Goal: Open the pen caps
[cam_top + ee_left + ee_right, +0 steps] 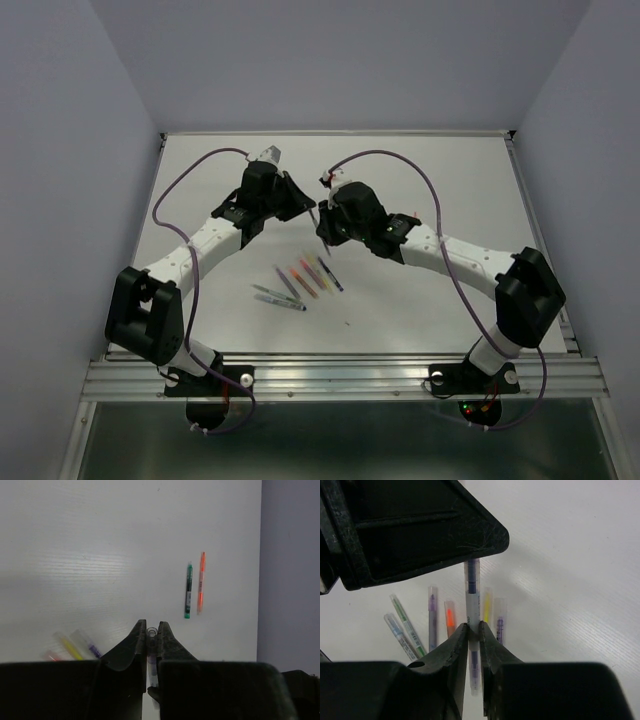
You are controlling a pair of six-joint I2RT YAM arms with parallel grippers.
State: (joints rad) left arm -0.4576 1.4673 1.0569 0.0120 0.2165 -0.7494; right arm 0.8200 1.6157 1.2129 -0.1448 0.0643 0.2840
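One purple pen point(471, 587) with a white barrel hangs in the air between both grippers. My right gripper point(473, 628) is shut on its barrel, and it also shows in the top view point(323, 240). My left gripper point(151, 626) is shut on the pen's clear cap end point(151, 631), and it shows in the top view too point(311, 212). The two grippers face each other closely above the table's middle. I cannot tell whether the cap has come off the barrel. Several more pens point(300, 280) lie fanned out on the table below, capped, among them orange point(449, 617) and yellow point(487, 607) ones.
A green pen point(188, 591) and an orange pen point(201, 582) lie side by side, apart from the fan, near a table edge point(260, 580). The left gripper's black body point(415, 525) fills the top of the right wrist view. Grey walls enclose the white table point(450, 180).
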